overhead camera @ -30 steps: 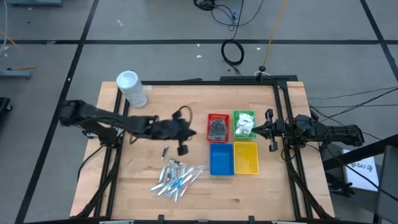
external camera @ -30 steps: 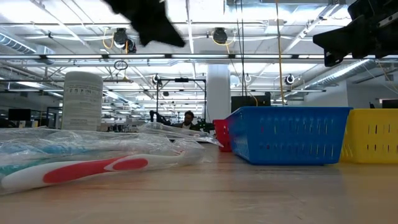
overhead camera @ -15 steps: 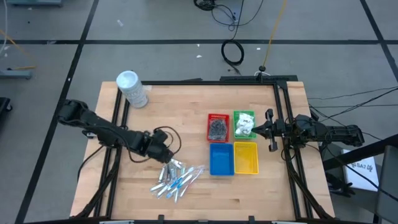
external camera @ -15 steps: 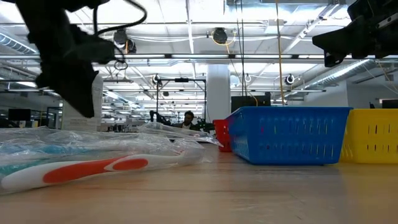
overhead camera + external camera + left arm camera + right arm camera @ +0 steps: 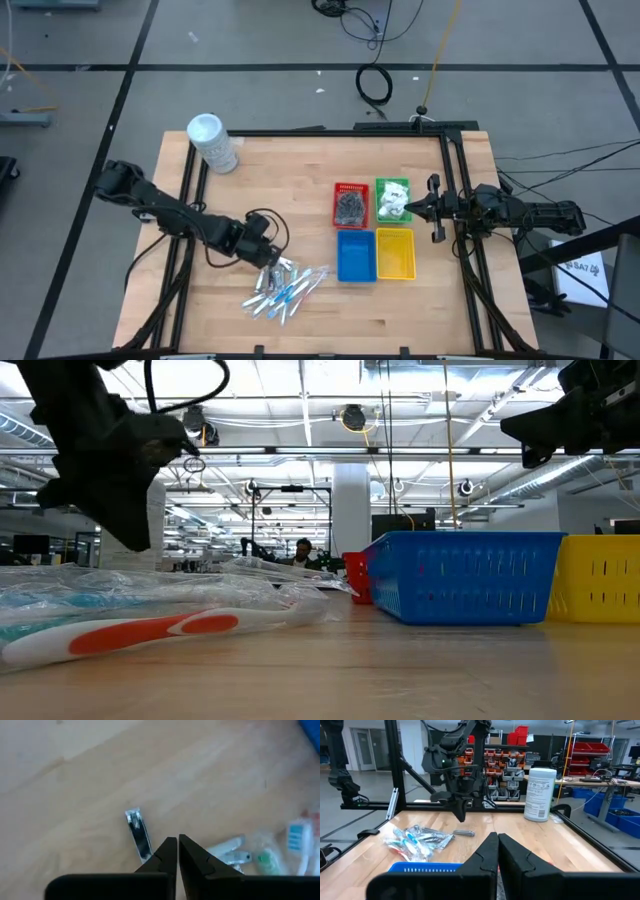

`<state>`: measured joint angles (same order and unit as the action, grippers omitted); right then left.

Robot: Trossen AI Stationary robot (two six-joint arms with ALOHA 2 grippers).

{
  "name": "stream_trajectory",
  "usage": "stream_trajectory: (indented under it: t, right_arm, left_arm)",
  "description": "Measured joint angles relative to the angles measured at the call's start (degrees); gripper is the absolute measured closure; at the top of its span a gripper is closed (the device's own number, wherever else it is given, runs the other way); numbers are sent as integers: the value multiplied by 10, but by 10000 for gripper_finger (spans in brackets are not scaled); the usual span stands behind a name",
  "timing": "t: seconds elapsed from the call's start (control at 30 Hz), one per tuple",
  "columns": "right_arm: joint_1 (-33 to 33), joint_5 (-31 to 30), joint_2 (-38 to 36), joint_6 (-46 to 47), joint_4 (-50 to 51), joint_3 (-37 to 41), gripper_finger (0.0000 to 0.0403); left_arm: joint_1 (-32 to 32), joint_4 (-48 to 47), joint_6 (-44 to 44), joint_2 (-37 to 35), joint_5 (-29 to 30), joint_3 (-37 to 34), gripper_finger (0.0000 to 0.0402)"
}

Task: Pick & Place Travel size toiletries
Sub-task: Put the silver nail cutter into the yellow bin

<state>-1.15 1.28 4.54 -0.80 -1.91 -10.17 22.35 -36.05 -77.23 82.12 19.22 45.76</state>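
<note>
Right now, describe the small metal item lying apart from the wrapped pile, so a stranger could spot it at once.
Start at the four coloured trays, then go to the pile of clear-wrapped toothbrushes beside the blue tray. Just beyond the pile, under the left claw, lies a nail clipper on bare wood. It alone is shiny metal and lies singly rather than in the heap.
</note>
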Motion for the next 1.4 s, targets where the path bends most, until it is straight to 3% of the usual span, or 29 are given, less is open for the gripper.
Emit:
stream_trajectory:
  t: [0.2,0.43,0.67,0.87,1.1,1.2,1.4]
  right_arm:
    - [0,0,0,-4,5,0,403]
    - [0,0,0,-5,5,0,403]
    - [0,1,0,-5,4,0,403]
    - [0,1,0,-5,4,0,403]
    - [0,1,0,-5,4,0,403]
    - [0,1,0,-5,4,0,403]
    - [0,0,0,-5,4,0,403]
  left_arm:
    - [2,-24,-62,33,-22,0,315]
    - [-10,-13,-66,85,-46,0,217]
    - [-22,-15,-66,126,-72,3,180]
    - [-29,-13,-65,126,-84,1,217]
    - [-29,-11,-64,126,-77,1,332]
    - [-28,-9,-18,119,-59,1,379]
    - [-29,-25,82,77,15,21,376]
